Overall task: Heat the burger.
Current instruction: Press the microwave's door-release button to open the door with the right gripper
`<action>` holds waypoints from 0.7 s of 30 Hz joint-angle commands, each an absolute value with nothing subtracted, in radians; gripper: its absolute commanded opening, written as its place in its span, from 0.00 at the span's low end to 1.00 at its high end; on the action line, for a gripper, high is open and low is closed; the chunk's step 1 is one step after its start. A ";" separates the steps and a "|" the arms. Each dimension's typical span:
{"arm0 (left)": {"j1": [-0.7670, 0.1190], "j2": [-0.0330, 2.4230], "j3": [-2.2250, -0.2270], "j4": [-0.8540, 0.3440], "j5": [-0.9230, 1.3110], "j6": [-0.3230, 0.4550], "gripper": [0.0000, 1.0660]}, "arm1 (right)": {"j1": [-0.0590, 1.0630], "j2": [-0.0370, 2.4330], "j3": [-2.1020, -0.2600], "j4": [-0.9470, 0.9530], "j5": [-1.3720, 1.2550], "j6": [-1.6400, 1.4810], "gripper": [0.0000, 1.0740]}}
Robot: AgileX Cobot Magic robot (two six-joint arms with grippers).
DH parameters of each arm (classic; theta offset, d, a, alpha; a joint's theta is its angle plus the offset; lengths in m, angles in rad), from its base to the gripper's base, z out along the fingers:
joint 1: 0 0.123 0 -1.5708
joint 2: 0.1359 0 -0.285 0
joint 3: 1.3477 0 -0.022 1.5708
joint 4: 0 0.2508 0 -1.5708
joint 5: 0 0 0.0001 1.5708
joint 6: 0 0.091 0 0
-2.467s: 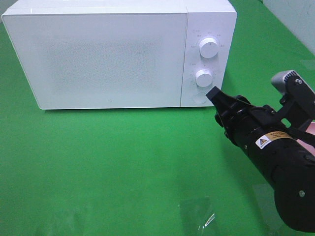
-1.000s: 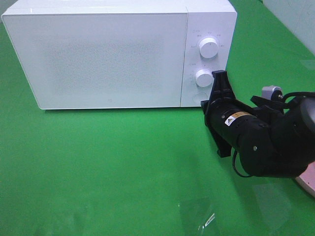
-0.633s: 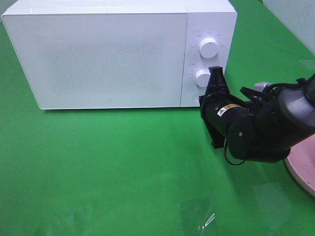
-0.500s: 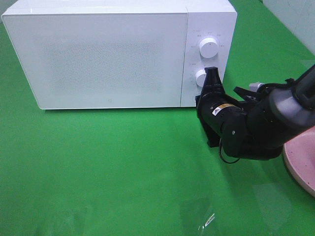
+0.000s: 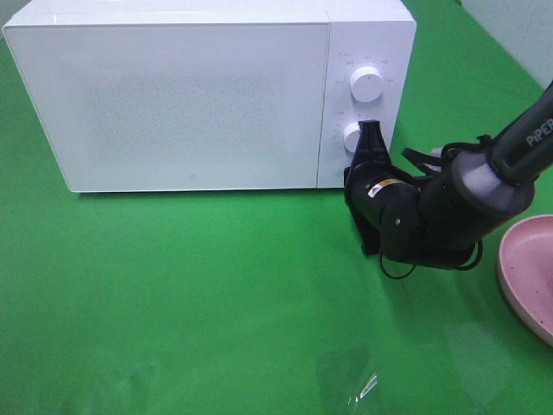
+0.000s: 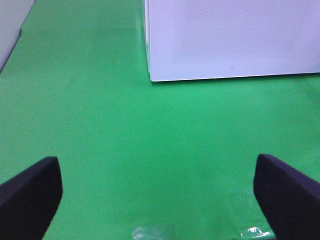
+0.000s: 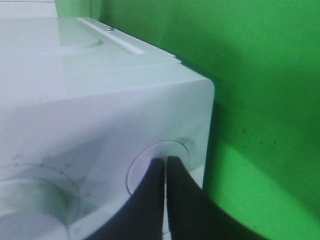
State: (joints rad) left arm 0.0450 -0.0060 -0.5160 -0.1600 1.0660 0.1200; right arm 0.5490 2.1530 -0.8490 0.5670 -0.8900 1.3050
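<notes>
The burger is out of view. The white microwave (image 5: 190, 104) stands at the back with its door closed; it also shows in the left wrist view (image 6: 230, 35) and the right wrist view (image 7: 100, 90). My right gripper (image 5: 356, 169) is shut and empty. In the right wrist view its tips (image 7: 163, 162) touch the round button (image 7: 141, 172) low on the control panel, below the lower knob (image 5: 352, 136). My left gripper (image 6: 160, 200) is open and empty over the green mat, in front of the microwave.
A pink plate (image 5: 529, 277) lies at the right edge; its visible part holds nothing. The upper knob (image 5: 367, 84) sits above the lower one. A scrap of clear plastic (image 5: 359, 385) lies on the green mat near the front.
My right arm has swung left from the right side and brought its shut gripper onto the microwave's lower button. The pink plate has come into view behind it.
</notes>
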 commanded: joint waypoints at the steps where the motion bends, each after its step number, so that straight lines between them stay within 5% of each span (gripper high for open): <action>1: 0.039 -0.022 -0.517 -0.161 1.066 0.120 0.90 | 0.540 2.167 -0.871 0.571 -0.887 1.291 0.00; 21: 0.039 -0.022 -0.517 -0.161 1.066 0.120 0.90 | 0.534 2.214 -0.969 0.613 -0.929 1.248 0.00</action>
